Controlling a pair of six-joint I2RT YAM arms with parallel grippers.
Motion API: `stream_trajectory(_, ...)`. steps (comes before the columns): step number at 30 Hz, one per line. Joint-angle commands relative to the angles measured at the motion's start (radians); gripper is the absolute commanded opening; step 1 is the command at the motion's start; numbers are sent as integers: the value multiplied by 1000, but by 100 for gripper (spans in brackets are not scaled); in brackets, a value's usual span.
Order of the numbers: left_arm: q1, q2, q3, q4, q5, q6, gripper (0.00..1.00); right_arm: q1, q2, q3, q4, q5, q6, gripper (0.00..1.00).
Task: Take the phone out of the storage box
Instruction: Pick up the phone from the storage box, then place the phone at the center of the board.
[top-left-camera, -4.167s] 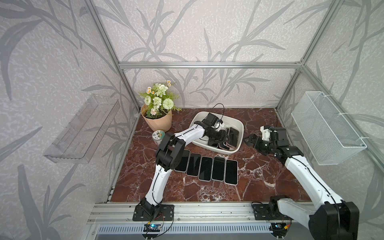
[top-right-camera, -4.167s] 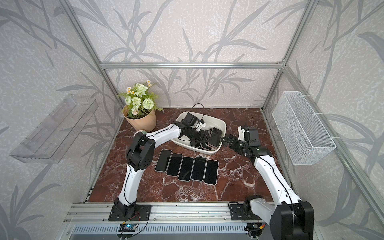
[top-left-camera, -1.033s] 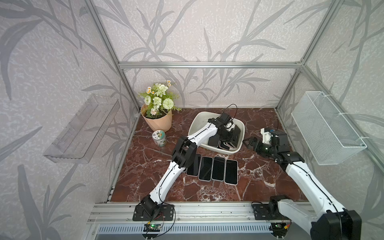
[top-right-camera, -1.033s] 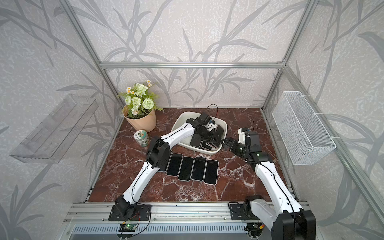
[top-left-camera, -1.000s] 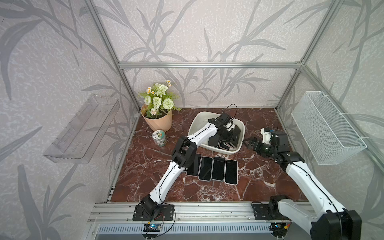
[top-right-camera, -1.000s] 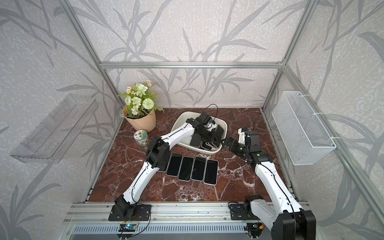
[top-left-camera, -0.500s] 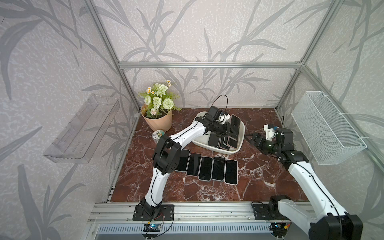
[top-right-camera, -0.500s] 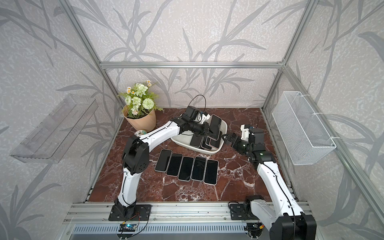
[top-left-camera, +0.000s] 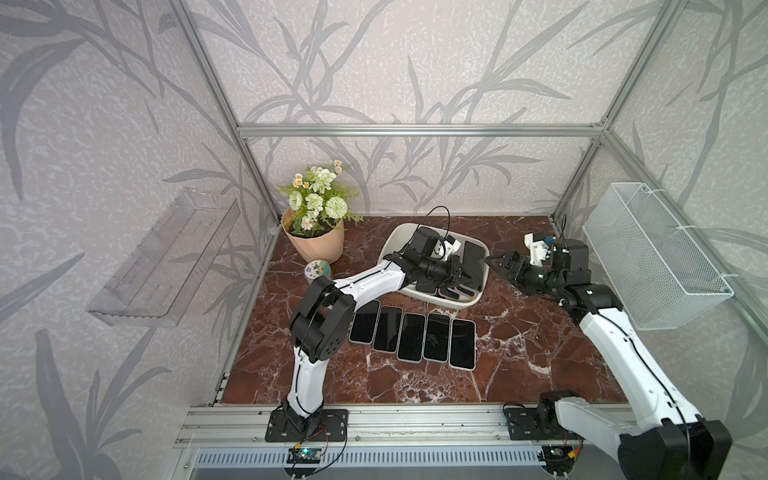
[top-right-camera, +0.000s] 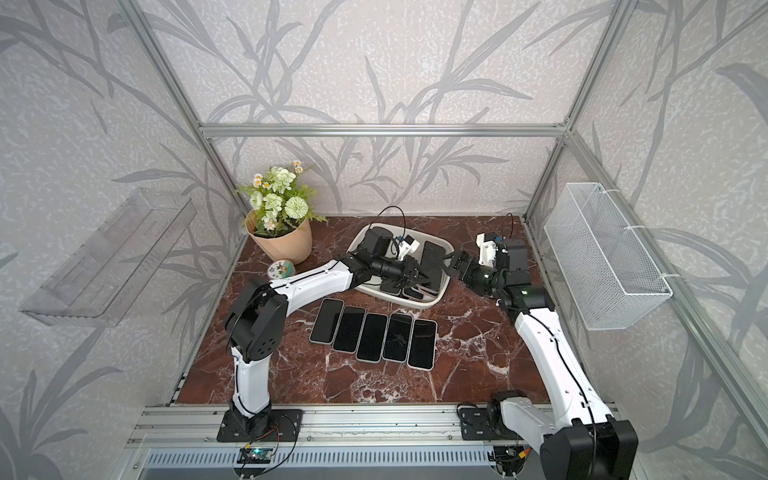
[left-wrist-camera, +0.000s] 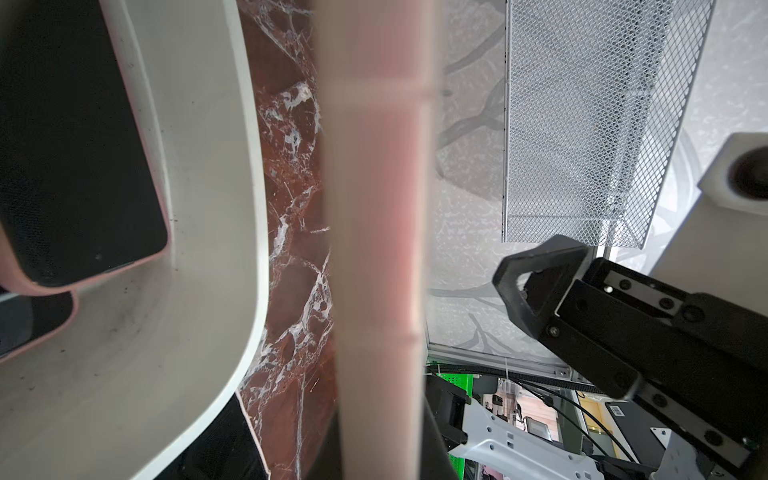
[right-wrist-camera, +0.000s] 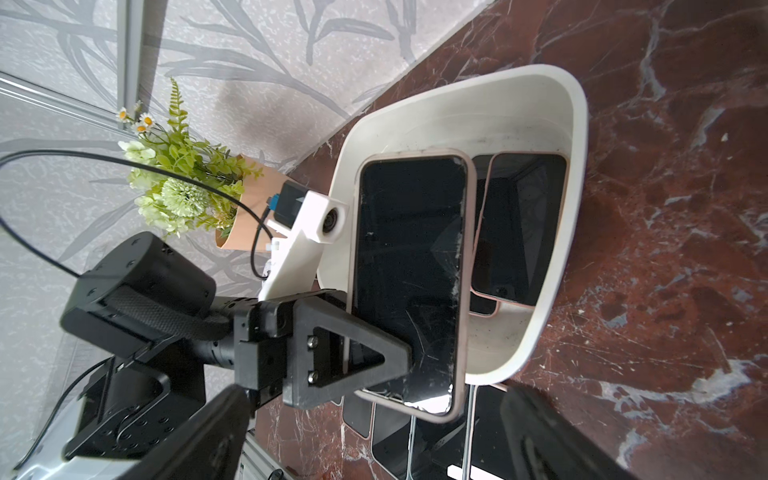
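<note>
One phone (right-wrist-camera: 409, 270) pinched by left claw (right-wrist-camera: 405, 356), clearest in right wrist view; right claw (top-left-camera: 500, 263) spread.

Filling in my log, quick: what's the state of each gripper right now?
Left gripper: closed, holding a pink-cased phone.
Right gripper: open, holding nothing.

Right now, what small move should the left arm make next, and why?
Probably carry the phone over to the open right gripper: the left gripper is shut on it, and it hangs over the storage box, not yet clear.
</note>
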Motion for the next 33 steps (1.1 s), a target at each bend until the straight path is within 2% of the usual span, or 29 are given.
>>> stream_trajectory(1,-14,-59,20,80,26,18,6,11,48,39,-40,24,-5,99)
stream_trajectory(9,-59,-47,23,79,11,19,6,17,91,63,-67,40,-9,99)
stream_trajectory(15,-85,-33,67,0,-5,69,6,49,130,78,-72,55,-20,99)
stream_trajectory(30,-116,-45,74,-21,-19,80,6,112,221,124,-93,150,-47,100)
stream_trajectory(33,-120,-46,77,-21,-22,79,6,117,241,132,-101,164,-50,97)
